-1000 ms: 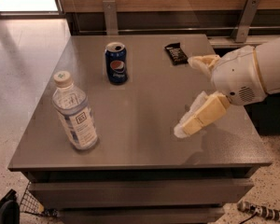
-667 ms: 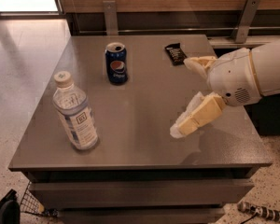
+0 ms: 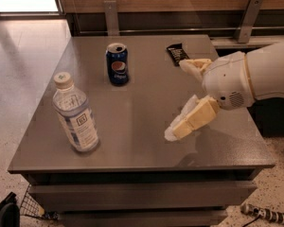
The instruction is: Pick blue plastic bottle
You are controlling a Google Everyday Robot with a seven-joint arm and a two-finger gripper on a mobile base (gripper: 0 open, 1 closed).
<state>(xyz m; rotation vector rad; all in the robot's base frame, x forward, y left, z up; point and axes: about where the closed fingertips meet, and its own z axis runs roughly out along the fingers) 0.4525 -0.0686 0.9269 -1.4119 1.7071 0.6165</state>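
The blue plastic bottle stands upright near the front left of the grey table. It is clear with a bluish tint, a white cap and a white-and-blue label. My gripper is over the right half of the table, well to the right of the bottle and apart from it. Its two cream fingers are spread wide, one fingertip low toward the table and one farther back. It holds nothing.
A dark blue Pepsi can stands behind the bottle, toward the table's back middle. A dark snack bar lies at the back right. A wooden wall with metal brackets runs behind the table. Tiled floor lies to the left.
My gripper has shifted slightly left over the table, toward the bottle's side. The bottle, can and snack bar have not moved.
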